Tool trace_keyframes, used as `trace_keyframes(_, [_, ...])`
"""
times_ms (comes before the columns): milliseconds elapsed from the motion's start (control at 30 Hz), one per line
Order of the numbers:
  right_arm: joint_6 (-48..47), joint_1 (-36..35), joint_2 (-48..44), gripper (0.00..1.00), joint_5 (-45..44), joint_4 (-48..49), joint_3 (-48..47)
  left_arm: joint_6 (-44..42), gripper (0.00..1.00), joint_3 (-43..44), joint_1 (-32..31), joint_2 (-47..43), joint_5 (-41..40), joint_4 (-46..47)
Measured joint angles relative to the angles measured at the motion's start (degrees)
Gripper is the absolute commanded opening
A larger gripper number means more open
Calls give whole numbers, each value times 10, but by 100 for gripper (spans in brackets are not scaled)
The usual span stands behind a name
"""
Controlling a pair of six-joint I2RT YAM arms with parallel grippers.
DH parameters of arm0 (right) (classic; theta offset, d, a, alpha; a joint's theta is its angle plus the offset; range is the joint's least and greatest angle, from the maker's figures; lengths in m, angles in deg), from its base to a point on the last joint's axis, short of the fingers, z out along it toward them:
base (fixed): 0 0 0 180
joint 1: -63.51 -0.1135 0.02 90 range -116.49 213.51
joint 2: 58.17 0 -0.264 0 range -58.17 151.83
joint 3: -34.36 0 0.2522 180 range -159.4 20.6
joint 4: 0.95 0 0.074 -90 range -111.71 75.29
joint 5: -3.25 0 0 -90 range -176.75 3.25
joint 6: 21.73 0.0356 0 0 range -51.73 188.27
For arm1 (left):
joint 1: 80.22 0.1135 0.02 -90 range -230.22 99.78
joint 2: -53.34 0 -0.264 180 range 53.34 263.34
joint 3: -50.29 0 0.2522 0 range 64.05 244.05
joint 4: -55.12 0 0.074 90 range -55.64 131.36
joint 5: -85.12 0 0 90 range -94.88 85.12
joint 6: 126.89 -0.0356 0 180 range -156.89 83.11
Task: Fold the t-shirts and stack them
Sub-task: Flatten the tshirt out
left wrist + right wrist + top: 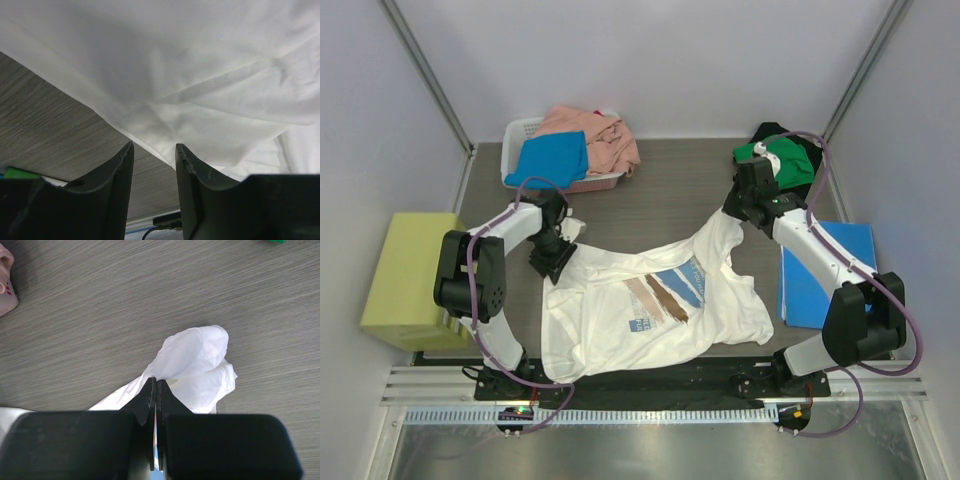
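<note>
Nearest the arm bases, the white t-shirt (588,325) lies spread and rumpled across the front middle of the table (660,195), chest side up. Its blue-and-brown print (666,294) sits near the centre. The lower part of the shirt reaches the near table edge between the 2 bases.

At the shirt's left side, the left gripper (154,150) is low over the wood. Its 2 fingers (119,172) stand apart with a clear gap and grip nothing. In the left wrist view the cloth's edge runs just past the fingertips.

At the shirt's far right corner, the right gripper (156,385) has its fingers pressed together on a pinch of the white cloth. A bunched fold bulges out beyond the tips.

A yellow block (405,272) sits on the table's left side. A blue folder (832,268) lies flat on the right, beside the right arm.

At the far left, a white basket (518,132) holds a bright blue t-shirt (552,158) and a salmon pink t-shirt (598,135) that spills over its right rim. At the far right, a green t-shirt (794,160) rests on a black t-shirt (772,130), a short way from the white one.
</note>
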Motion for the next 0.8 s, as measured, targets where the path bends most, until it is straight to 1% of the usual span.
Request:
trace_keyframes(133, [0,0,9,1,3,1,-4,4,48,0,0,0,-7,14])
trace_keyframes(267, [0,0,16,1,8,1,-4,14,48,0,0,0,-6,28])
trace_keyframes(300, [0,0,16,1,9,1,-4,15,46,0,0,0,-6,32])
trace_keyframes(333, [0,0,16,1,10,1,-4,16,38,0,0,1,-7,36])
trace_keyframes(400, [0,0,16,1,13,1,-4,20,29,0,0,4,-6,45])
trace_keyframes(433, [0,0,16,1,14,1,-4,21,21,0,0,8,-6,49])
trace_keyframes(533, [0,0,17,1,17,2,-4,27,13,0,0,21,-6,57])
trace_keyframes(567, [1,0,17,1,18,2,-3,28,13,0,0,23,-8,58])
trace_keyframes(700, [0,0,17,1,19,2,-3,29,13,0,0,22,-10,58])
trace_keyframes(733, [0,0,17,1,19,2,-3,29,14,0,0,23,-10,59])
trace_keyframes(767, [0,0,17,1,21,3,-3,29,17,0,0,22,-10,59])
trace_keyframes(800, [0,0,17,1,21,4,-3,29,30,0,0,22,-10,59])
